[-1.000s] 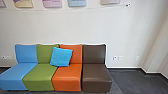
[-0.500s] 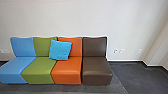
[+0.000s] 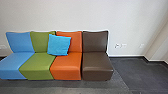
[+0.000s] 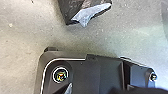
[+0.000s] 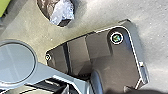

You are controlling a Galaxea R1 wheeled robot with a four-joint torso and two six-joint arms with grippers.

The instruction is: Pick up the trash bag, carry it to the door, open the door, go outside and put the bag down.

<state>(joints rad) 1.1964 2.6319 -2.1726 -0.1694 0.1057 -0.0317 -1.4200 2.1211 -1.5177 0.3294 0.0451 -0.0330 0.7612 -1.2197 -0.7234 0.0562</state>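
My left gripper (image 4: pixel 86 11) shows in the left wrist view as a dark, blocky end with a pale silvery patch, over grey floor. In the right wrist view my right gripper (image 5: pixel 58 12) is a similar dark end with a silvery patch, also above the floor. How either one stands cannot be told, and I make out no bag at either of them.
Ahead, blue (image 3: pixel 16 62), green (image 3: pixel 37 65), orange (image 3: pixel 66 66) and brown (image 3: pixel 97 65) seats stand side by side along a white wall (image 3: pixel 132 20). A light-blue cushion (image 3: pixel 59 45) leans on the backrests. Dark floor (image 3: pixel 142 72) extends right toward a wall corner.
The head camera's view has tipped downward: the wall pictures have left its top edge and more floor shows before the seats. The seats also look slightly larger.
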